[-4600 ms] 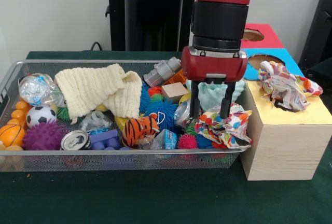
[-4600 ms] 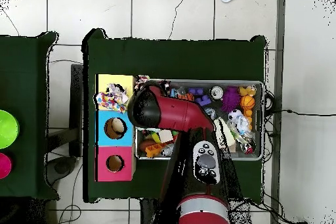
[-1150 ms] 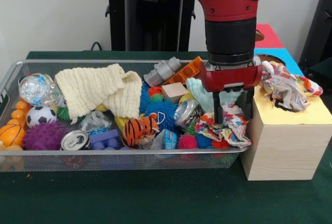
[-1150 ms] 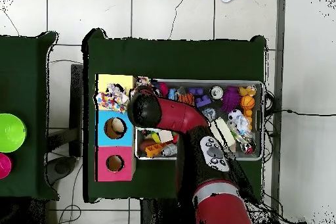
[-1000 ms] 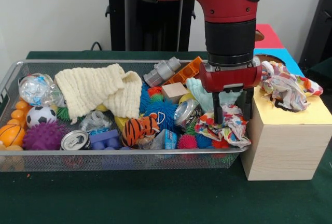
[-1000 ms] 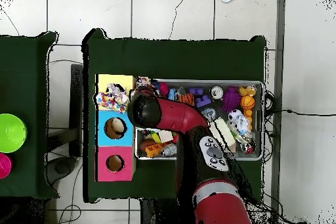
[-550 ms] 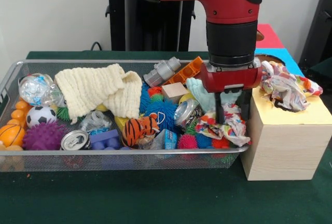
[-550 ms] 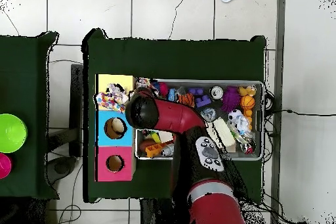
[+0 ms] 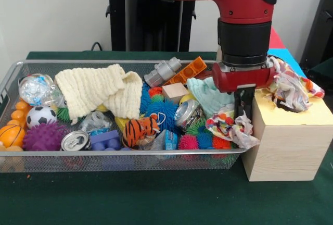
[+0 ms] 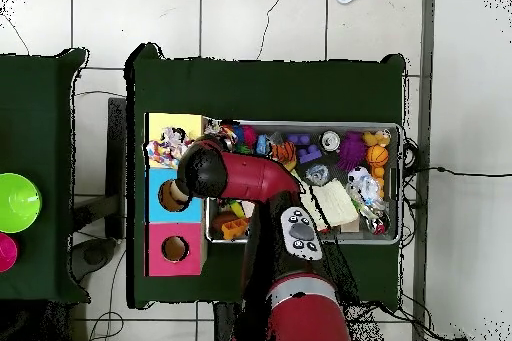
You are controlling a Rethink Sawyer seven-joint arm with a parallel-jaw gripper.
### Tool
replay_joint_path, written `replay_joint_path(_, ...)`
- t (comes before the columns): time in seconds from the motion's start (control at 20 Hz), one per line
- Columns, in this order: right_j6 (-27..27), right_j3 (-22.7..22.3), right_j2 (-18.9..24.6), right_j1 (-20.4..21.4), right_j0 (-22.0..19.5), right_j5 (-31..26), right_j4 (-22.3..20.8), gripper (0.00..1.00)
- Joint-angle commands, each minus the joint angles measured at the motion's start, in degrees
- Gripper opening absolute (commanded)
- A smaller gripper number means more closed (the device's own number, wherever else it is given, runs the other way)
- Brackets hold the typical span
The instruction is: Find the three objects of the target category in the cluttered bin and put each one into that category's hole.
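Gripper (image 9: 243, 111) is being held pinched on thin white patch-printed cloth (image 9: 231, 129) | cloth is being suspended over silver wire-mesh bin's (image 9: 130, 154) rim beside pale wooden box (image 9: 286, 147) | risk: trailing folds being snagged short of yellow-surround hole (image 9: 283, 108).

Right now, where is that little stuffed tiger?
In the front view, the tiger lies in the wire bin near its front wall, about mid-length, between the blue block and the small blue carton.

White cloth (image 9: 232, 129) patched red, blue, yellow, green, cream waffle cloth (image 9: 99, 90), mint-green cloth (image 9: 209, 94), orange-black striped tiger (image 9: 139, 128)
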State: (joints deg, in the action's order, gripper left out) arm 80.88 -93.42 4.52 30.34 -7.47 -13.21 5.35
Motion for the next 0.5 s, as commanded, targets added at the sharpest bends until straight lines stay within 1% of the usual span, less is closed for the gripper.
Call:
replay_joint_path(0.05, 4.93, 2.2, -0.3, 1.76, 0.42, -10.42, -2.11, 0.0)
replay_joint_path(0.15, 4.12, 2.78, -0.79, 3.57, 0.58, -12.78, -2.41, 0.0)
replay_joint_path(0.25, 3.14, 3.67, -1.51, 6.46, 0.92, -16.17, -2.88, 0.0)
replay_joint_path(0.35, 2.71, 4.88, -2.62, 9.4, 1.55, -20.31, -3.31, 0.0)
replay_joint_path(0.5, 1.1, 7.08, -3.39, 12.38, 1.93, -24.69, -4.67, 0.0)
